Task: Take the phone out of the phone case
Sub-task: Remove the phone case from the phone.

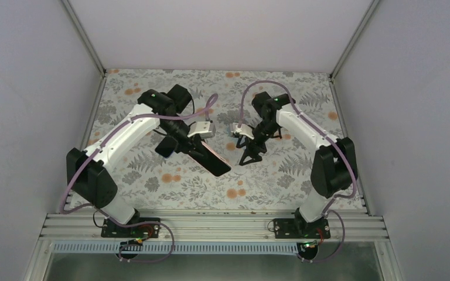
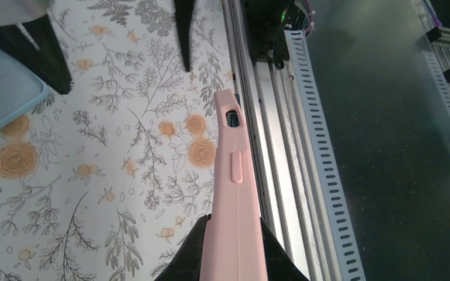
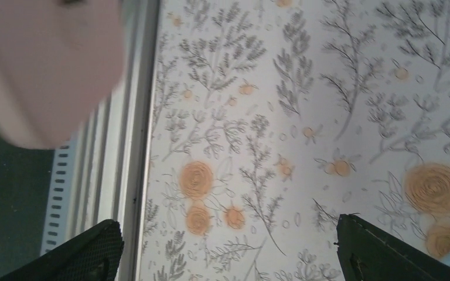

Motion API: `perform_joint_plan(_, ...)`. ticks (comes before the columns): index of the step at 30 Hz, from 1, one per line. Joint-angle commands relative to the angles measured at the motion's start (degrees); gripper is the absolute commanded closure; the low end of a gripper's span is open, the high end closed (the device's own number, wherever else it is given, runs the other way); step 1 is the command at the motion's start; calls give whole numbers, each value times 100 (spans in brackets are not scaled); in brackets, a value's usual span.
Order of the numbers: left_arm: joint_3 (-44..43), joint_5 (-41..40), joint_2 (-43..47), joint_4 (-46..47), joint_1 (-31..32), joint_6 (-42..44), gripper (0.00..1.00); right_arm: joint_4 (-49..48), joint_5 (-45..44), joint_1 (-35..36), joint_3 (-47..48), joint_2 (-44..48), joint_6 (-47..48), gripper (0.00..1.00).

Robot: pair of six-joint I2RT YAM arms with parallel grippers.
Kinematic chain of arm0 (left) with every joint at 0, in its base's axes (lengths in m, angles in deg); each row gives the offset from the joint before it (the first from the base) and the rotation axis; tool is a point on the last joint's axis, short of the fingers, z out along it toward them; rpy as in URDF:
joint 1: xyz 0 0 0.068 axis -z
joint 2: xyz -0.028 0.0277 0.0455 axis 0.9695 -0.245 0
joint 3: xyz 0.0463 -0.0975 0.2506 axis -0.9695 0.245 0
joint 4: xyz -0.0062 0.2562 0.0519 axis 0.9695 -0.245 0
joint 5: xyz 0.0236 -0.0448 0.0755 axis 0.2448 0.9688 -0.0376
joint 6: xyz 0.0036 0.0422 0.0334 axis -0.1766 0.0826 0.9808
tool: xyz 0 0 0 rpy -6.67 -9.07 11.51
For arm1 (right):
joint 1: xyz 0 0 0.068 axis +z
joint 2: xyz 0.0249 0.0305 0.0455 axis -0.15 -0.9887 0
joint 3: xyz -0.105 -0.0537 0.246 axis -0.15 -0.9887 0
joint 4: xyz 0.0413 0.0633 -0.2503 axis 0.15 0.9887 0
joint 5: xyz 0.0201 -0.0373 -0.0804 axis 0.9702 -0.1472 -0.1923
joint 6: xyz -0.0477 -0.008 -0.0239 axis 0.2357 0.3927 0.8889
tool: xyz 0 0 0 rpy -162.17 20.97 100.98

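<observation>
The phone (image 1: 210, 158) shows its dark screen and sits inside a pink phone case (image 2: 232, 187). The case is lifted off the table, tilted down toward the near edge. My left gripper (image 2: 232, 227) is shut on the case's front and back near one end, its black fingers (image 2: 181, 263) on both sides. My right gripper (image 1: 251, 153) hangs open just right of the phone's free end and touches nothing. In the right wrist view the case (image 3: 41, 64) is a pink blur at the upper left, apart from the open right gripper (image 3: 228, 257).
The floral table mat (image 1: 269, 175) lies under both arms. A metal rail (image 2: 281, 146) runs along the near edge. A light blue flat object (image 2: 0, 93) with a rounded corner lies on the mat beside the right gripper's fingers (image 2: 41, 52).
</observation>
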Motion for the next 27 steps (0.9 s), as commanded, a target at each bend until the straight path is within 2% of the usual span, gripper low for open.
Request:
perform_joint_plan(1, -28, 232, -163, 15, -53, 265, 98, -41, 264, 233, -162, 238, -140, 10)
perform_joint_plan(6, -140, 372, -292, 14, -68, 278, 98, -50, 424, 486, -1, 118, -301, 11)
perform_joint_plan(27, -372, 373, -481, 15, -80, 214, 98, -50, 552, 565, -90, 98, -232, 11)
